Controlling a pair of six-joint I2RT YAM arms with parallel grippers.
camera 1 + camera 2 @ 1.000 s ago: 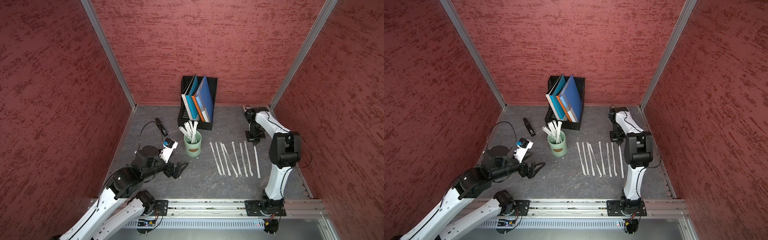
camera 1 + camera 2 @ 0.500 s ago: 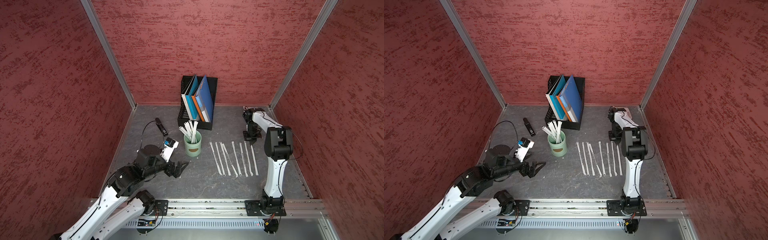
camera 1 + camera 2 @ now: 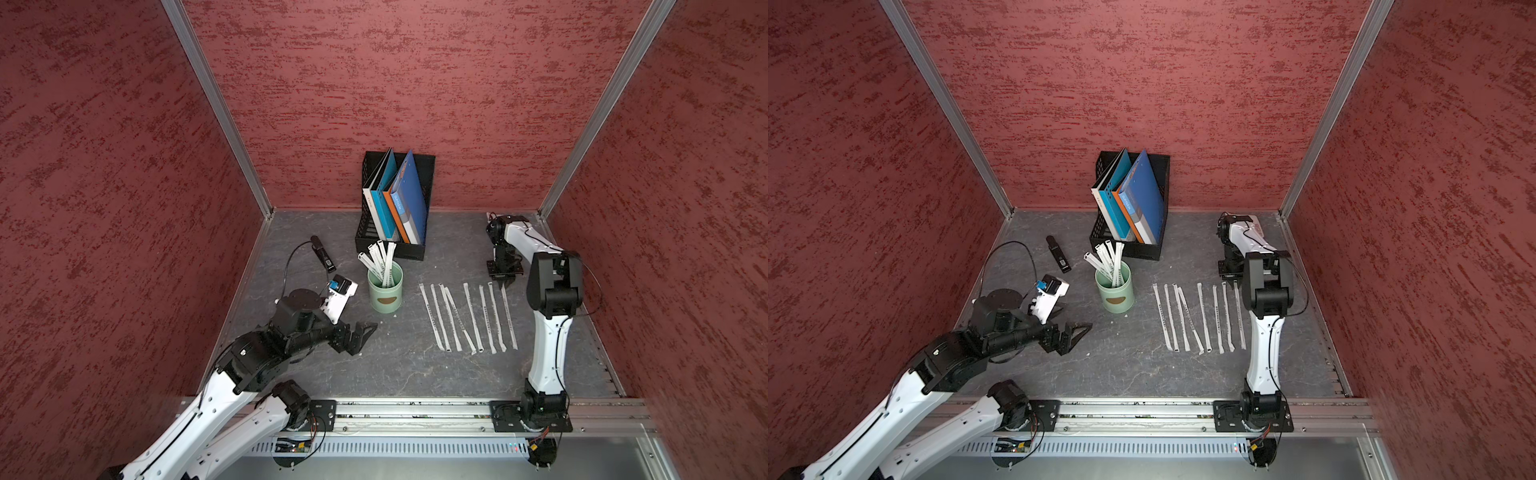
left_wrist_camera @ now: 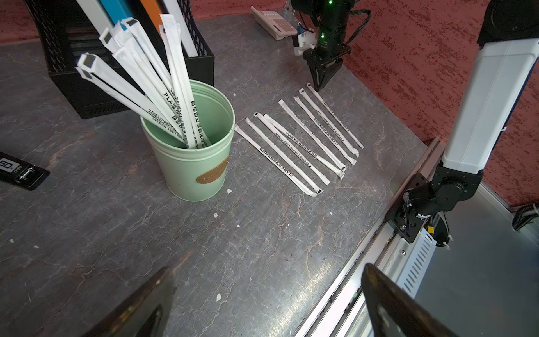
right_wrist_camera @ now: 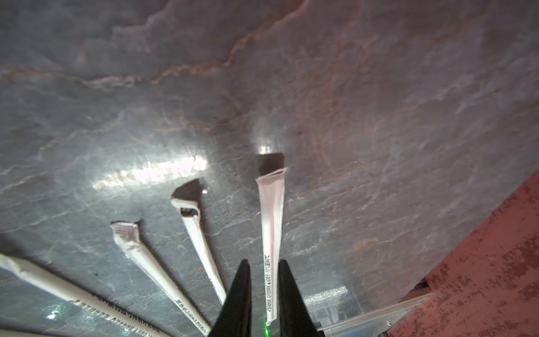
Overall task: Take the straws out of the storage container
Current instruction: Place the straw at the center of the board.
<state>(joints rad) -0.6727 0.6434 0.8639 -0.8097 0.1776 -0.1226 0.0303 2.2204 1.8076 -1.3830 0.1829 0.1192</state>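
Observation:
The storage container [image 3: 385,295] [image 3: 1115,295] [image 4: 192,163], a mint-green cup, stands upright with several straws [image 3: 382,259] [image 3: 1108,262] [image 4: 163,87] leaning out of it. More straws [image 3: 469,318] [image 3: 1202,318] [image 4: 306,137] lie in a row on the table to its right. My right gripper [image 3: 505,284] [image 4: 319,86] [image 5: 264,262] points down at the far end of the rightmost straw [image 5: 271,218]. Its jaws are slightly parted, and the straw lies flat between them. My left gripper [image 3: 368,332] [image 3: 1079,330] [image 4: 267,268] hovers wide open and empty, in front of the cup and to its left.
A black mesh file rack [image 3: 395,208] with blue folders stands behind the cup. A black device [image 3: 323,254] lies to the cup's left. A calculator [image 4: 274,24] sits at the back right. Red walls close three sides, and a metal rail [image 3: 415,409] runs along the front.
My right arm has shifted the rightmost straw left into the row. Its jaws, shut before, now stand slightly parted. The left arm has barely moved.

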